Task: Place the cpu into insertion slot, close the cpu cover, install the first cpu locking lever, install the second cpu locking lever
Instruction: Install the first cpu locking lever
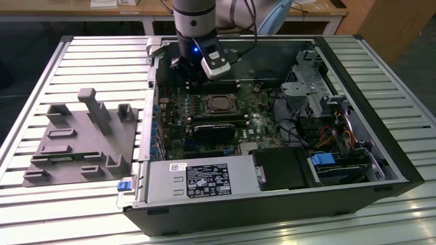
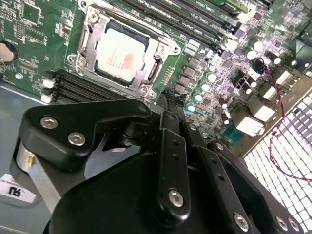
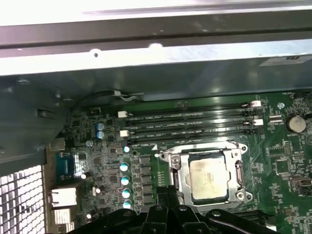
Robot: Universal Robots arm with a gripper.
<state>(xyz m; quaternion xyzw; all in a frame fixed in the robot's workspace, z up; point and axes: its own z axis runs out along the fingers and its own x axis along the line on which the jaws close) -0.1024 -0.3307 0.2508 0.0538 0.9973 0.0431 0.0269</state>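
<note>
The exterior view looks steeply down from high up and some way off, taking in the whole open computer case [image 1: 272, 204] lying on the slatted tabletop [image 1: 89, 56], with the arm [image 1: 194, 20] at the far side. Both wrist views sit close above the motherboard [image 3: 273, 146], each looking past the black end effector [image 2: 169, 100] from a different side. All three views share the cpu [image 3: 208, 178].

Grey cylindrical arm [image 1: 194, 18] with blue light [image 1: 197, 50]; black tool [image 2: 170, 97] links carry silver screws [image 2: 176, 197].
</note>
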